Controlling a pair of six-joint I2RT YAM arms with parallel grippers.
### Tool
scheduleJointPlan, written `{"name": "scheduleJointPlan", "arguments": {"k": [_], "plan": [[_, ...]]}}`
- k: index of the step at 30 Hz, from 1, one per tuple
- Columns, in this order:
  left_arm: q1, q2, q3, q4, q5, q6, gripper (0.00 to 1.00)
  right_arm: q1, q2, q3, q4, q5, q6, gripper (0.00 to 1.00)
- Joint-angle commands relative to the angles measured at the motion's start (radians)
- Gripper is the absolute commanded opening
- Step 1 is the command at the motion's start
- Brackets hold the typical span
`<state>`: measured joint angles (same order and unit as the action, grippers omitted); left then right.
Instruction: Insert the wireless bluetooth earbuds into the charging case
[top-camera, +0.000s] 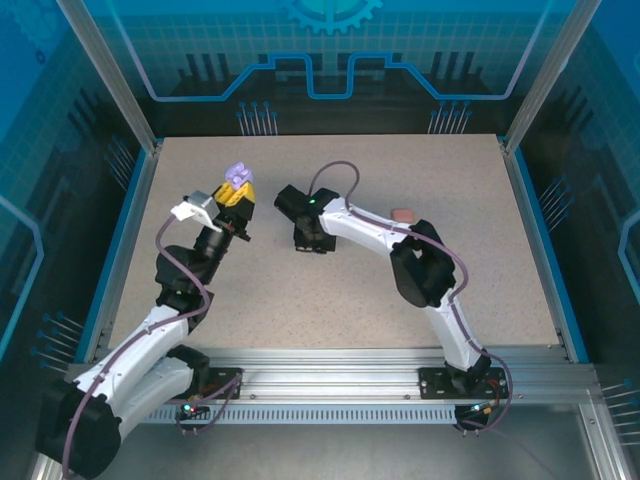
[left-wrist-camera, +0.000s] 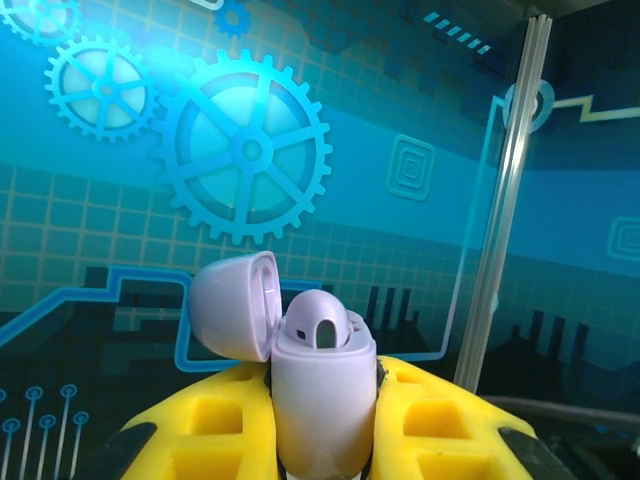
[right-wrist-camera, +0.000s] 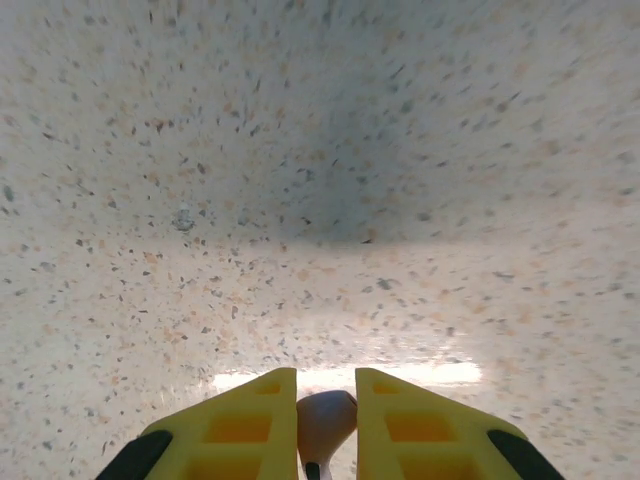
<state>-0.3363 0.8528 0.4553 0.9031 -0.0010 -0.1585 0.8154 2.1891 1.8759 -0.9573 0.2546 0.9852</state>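
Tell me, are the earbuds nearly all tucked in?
Not yet. Done: the purple case, lid open in the left gripper, seems to hold a purple bud already. In hand: the right gripper pinches a small bud down at the table. Left: carrying it into the case.

- The left arm (top-camera: 165, 300) is folded upward from the near edge of the table (top-camera: 450, 180).
- The left gripper (top-camera: 238, 190) is raised above the table, its fingers (left-wrist-camera: 220, 420) clamped on a purple case (left-wrist-camera: 320, 390).
- The right arm (top-camera: 420, 265) is stretched toward the table's middle.
- The right gripper (top-camera: 308, 240) is pointed down at the table, jaws closed on a small earbud (right-wrist-camera: 325, 420).
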Motion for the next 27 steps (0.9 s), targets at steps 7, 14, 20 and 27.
{"name": "scheduleJointPlan", "arguments": {"k": [7, 14, 20, 27], "plan": [[0.01, -0.028, 0.069, -0.061, 0.14, -0.061, 0.0, -0.075, -0.222, -0.118, 0.078, -0.002, -0.116, 0.17], [0.008, 0.016, 0.082, -0.058, 0.219, -0.047, 0.0, -0.114, -0.319, -0.069, 0.092, -0.002, -0.171, 0.17], [0.006, 0.064, 0.106, -0.068, 0.287, 0.001, 0.0, -0.143, -0.362, 0.049, 0.076, -0.013, -0.248, 0.17], [-0.012, 0.133, 0.132, -0.047, 0.302, 0.05, 0.0, -0.157, -0.407, 0.173, 0.088, -0.022, -0.31, 0.17]]}}
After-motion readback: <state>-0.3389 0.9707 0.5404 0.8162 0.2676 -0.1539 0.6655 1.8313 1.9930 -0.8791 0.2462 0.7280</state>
